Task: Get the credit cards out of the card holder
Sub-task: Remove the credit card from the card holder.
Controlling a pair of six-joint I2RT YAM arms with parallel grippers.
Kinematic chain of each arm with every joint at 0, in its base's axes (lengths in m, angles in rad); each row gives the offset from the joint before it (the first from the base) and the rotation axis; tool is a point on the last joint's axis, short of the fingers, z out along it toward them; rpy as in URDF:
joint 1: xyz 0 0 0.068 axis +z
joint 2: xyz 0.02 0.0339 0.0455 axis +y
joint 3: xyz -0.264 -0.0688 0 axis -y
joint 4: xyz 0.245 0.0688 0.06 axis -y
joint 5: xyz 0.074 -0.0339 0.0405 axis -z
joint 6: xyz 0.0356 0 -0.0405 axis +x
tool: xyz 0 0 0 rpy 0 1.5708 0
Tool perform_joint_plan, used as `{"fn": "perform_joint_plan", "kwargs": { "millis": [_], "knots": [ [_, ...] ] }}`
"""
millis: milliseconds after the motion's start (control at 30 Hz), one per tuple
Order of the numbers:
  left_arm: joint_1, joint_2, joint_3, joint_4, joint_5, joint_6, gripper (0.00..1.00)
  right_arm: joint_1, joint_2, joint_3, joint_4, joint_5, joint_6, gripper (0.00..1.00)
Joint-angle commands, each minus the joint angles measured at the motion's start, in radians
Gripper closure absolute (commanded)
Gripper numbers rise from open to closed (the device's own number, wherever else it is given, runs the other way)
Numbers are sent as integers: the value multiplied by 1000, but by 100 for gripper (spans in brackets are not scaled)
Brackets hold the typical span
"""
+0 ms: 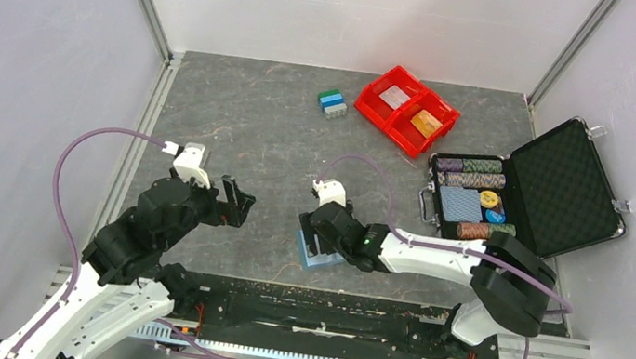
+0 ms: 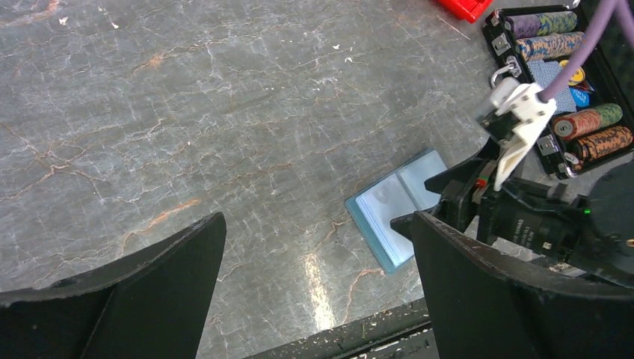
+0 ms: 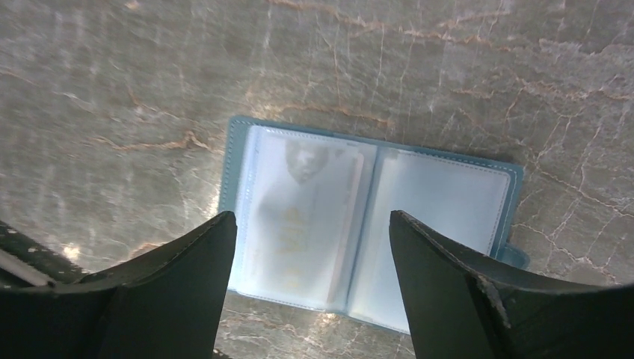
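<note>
Grey, veined table (image 1: 238,121) carries everything you see. At the left of the top view your left gripper (image 1: 241,199) hangs over bare table; its own camera shows both black fingers (image 2: 134,292) spread wide with nothing between them.

Near the lower centre, the light-blue card holder (image 1: 315,256) lies opened flat close to the table's near edge, and your right gripper (image 1: 313,240) sits over it. From the right wrist, its fingers (image 3: 478,299) are spread apart, one at the left panel's lower corner and one across the right panel, gripping nothing. You can't tell whether they touch the plastic. A pale card (image 3: 299,209) with a dark blotch shows through the left panel.

Toward the upper centre stands a small blue, green and white stack (image 1: 332,103). Right of it, the red bin (image 1: 364,103) holds a whitish card (image 1: 394,96) in its left compartment and an orange card (image 1: 426,122) in its right one. At the far right, the black case (image 1: 567,186) stands open, holding poker chips (image 1: 470,171) and a blue patterned deck (image 1: 459,204).
</note>
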Motion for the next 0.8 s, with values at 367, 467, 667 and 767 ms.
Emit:
{"fn": "perform_joint_plan", "kwargs": {
  "millis": [367, 467, 667, 767],
  "knots": [
    [1, -45, -6, 21, -15, 4, 0, 39, 140, 97, -49, 75, 17, 22],
    [1, -40, -6, 29, -4, 6, 0, 46, 159, 104, -54, 93, 16, 23],
    [1, -32, -9, 30, 8, 7, 0, 48, 156, 84, -53, 106, 33, 26],
    [1, -35, -9, 32, 7, 5, 0, 48, 149, 67, -29, 100, 42, 32]
  ]
}}
